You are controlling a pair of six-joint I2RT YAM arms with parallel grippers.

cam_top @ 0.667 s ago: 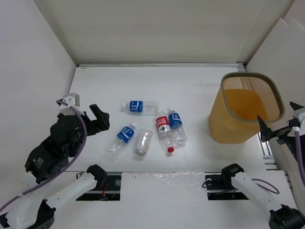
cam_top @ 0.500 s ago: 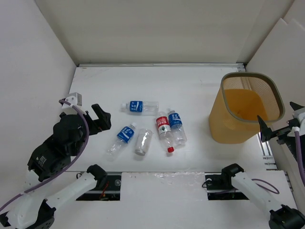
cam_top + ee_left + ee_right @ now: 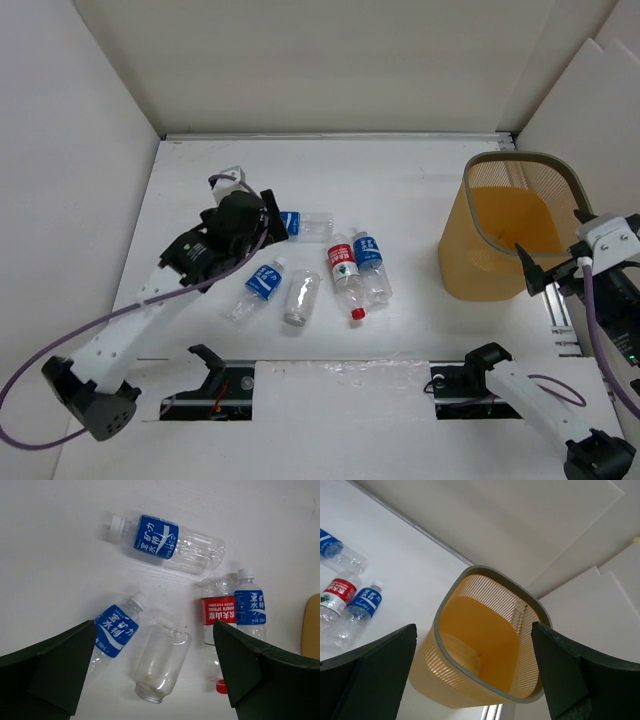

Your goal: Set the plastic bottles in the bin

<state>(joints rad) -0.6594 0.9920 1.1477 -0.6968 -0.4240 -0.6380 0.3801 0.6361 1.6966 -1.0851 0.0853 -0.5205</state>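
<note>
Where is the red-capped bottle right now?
In the top view, the red-capped bottle lies mid-table, left of the bin, between the unlabelled bottle and a blue-labelled bottle.

Red-labelled bottle (image 3: 218, 616): seemingly "NONGFU SPRING"

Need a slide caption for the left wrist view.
Open left pincer hovering over five plastic bottles lying loose on the white table.

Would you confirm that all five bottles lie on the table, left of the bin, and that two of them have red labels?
Not quite: only one bottle has a red label, as the left wrist view shows. All five do lie on the table, left of the bin.
</note>
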